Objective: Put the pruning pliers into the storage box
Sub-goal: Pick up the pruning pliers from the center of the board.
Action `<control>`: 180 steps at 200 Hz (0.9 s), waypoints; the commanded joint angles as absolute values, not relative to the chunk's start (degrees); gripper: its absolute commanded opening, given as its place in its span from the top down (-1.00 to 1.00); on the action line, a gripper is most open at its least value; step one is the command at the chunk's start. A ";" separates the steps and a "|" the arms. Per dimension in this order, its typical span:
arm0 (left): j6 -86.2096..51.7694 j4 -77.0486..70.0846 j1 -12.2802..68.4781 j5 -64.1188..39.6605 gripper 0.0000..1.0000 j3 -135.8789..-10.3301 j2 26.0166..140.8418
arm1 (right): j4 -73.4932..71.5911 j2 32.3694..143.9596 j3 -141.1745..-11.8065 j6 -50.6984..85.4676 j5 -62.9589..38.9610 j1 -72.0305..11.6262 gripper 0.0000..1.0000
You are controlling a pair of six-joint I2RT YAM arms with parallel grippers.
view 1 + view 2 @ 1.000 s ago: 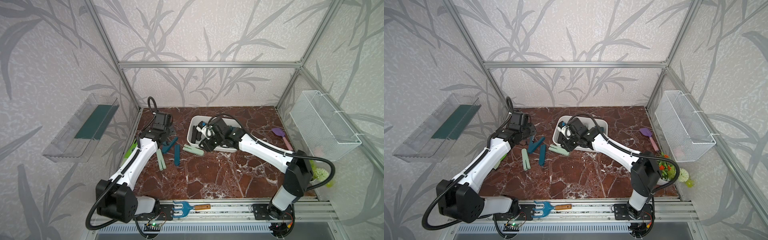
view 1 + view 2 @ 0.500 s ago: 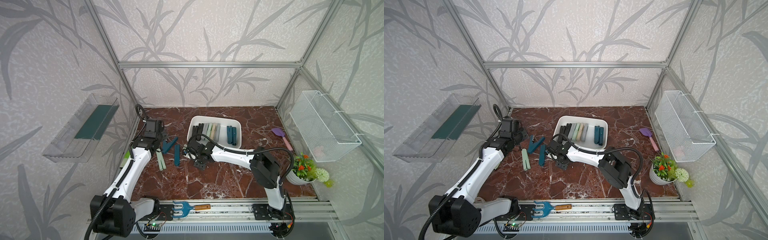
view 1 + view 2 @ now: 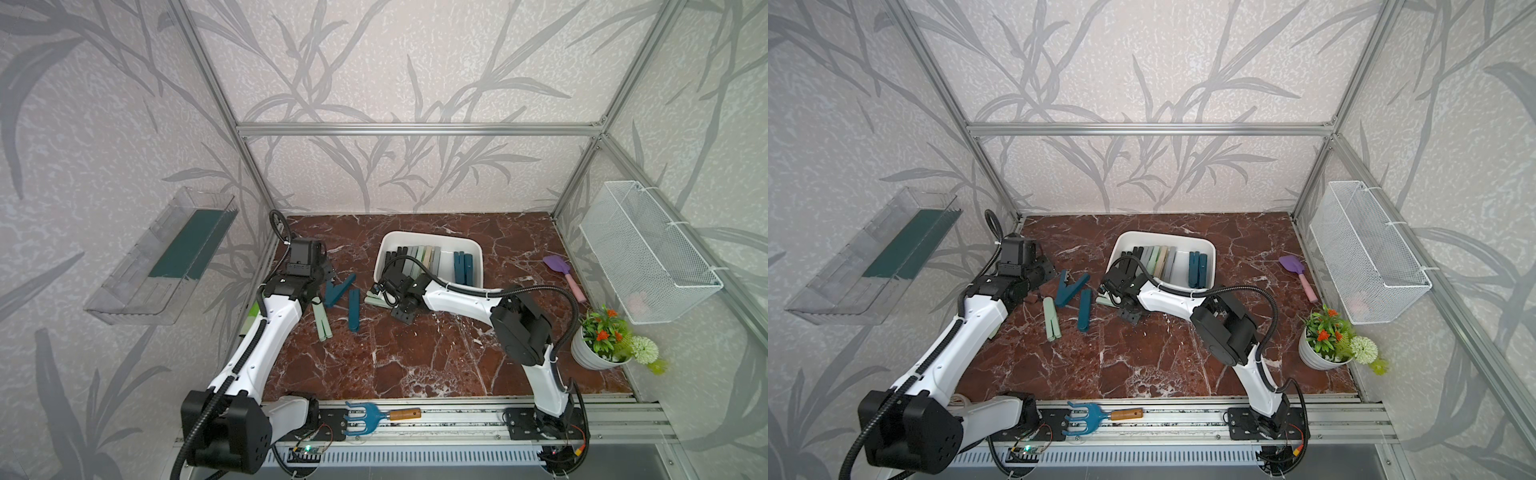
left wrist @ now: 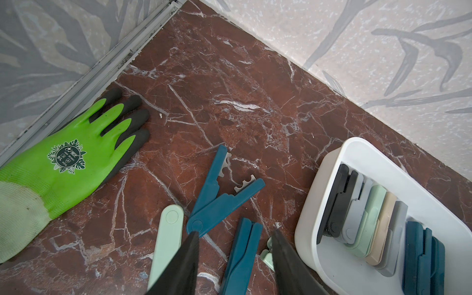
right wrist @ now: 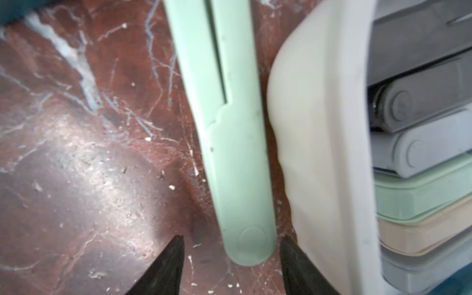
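Four pruning pliers (image 3: 353, 309) lie loose on the counter (image 3: 415, 353) left of the storage box (image 3: 432, 237), a mint pair (image 5: 229, 127) just beside its rounded corner, straddled by the right gripper (image 5: 231, 240) with jaws apart, while the left gripper (image 4: 235, 235) hangs open and empty above the rest.

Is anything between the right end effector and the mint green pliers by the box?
Nothing visible: the right end effector straddles the end of the mint green pliers, though the storage box crowds one finger.

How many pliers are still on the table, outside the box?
4. An open teal pair, a closed teal pair and a mint pair lie near the left gripper; another mint pair lies beside the box. Arms may hide more.
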State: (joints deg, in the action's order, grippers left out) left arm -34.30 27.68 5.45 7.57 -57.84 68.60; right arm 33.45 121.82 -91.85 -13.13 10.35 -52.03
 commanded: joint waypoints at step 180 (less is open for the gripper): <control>-33.93 27.77 4.64 7.68 0.06 -56.60 66.47 | 39.46 129.43 -100.81 -15.62 0.51 -50.27 -0.04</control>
State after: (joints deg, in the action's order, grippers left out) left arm -34.09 27.40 5.13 7.35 -57.47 67.70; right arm 36.82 128.49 -99.72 -16.12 3.27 -50.54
